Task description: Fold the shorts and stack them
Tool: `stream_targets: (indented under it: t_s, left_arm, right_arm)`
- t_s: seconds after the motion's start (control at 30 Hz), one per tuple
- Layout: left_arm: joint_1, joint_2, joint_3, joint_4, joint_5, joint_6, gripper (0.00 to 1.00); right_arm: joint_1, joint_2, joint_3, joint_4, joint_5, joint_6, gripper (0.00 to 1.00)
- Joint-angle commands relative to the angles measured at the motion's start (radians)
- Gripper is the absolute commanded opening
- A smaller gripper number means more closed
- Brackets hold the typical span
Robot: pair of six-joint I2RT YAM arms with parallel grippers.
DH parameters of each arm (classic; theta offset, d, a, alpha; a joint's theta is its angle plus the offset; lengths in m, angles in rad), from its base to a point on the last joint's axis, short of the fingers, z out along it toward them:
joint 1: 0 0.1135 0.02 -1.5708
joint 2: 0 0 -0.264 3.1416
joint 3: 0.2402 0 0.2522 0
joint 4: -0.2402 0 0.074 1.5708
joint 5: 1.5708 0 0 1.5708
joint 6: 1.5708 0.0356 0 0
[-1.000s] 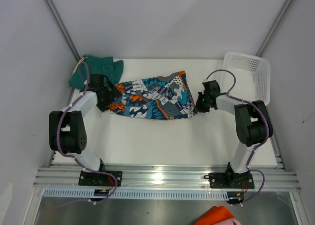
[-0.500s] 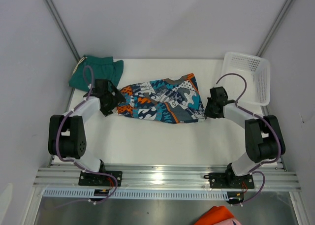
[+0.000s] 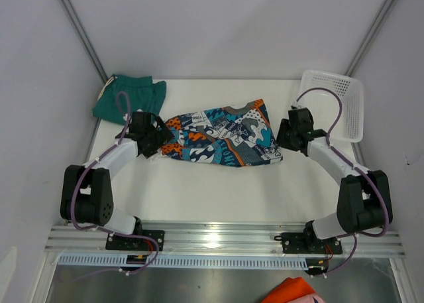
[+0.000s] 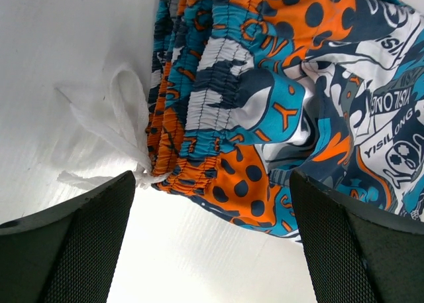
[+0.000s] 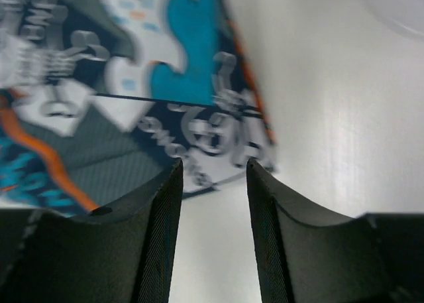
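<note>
Left tool (image 4: 212, 180) wide at shorts (image 3: 222, 134) waistband (image 4: 199, 117) | right tool (image 5: 213, 167) parted, hem (image 5: 232, 144)

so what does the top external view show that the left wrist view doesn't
Only the top external view shows the teal-green shorts at the far left corner, the white mesh basket at the far right, the right arm, and an orange cloth below the rail. Only the left wrist view shows up close the white drawstring on the table beside the gathered waistband. Both show the printed shorts lying on the table, with the left fingers spread open at the waistband end.
</note>
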Motion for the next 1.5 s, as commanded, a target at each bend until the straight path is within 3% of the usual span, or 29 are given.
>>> stream_targets:
  t_s: [0.0, 0.23, 0.4, 0.53, 0.7, 1.03, 1.23, 1.47]
  left_arm:
    - [-0.001, -0.045, -0.021, 0.059, 0.009, 0.020, 0.99]
    - [0.064, -0.037, -0.079, 0.117, 0.094, 0.016, 0.99]
    - [0.075, -0.077, -0.171, 0.191, 0.133, 0.011, 0.99]
    - [0.079, -0.103, -0.213, 0.220, 0.154, 0.005, 0.99]
    - [0.092, -0.048, -0.211, 0.272, 0.207, -0.010, 0.99]
    - [0.093, -0.009, -0.284, 0.400, 0.266, -0.086, 0.99]
    - [0.093, 0.049, -0.284, 0.440, 0.280, -0.099, 0.99]
    - [0.093, 0.118, -0.337, 0.617, 0.303, -0.196, 0.95]
  right_arm:
    - [0.066, -0.024, 0.097, 0.060, -0.212, 0.022, 0.46]
    - [0.275, 0.170, 0.255, 0.165, -0.315, 0.079, 0.43]
    - [0.332, 0.322, 0.351, 0.291, -0.451, 0.158, 0.39]
    - [0.349, 0.445, 0.400, 0.495, -0.566, 0.252, 0.33]
    - [0.372, 0.603, 0.437, 0.633, -0.643, 0.333, 0.31]
    - [0.387, 0.770, 0.490, 0.617, -0.597, 0.352, 0.28]
    - [0.387, 0.789, 0.477, 0.548, -0.567, 0.329, 0.27]
    - [0.387, 0.779, 0.437, 0.559, -0.574, 0.330, 0.27]
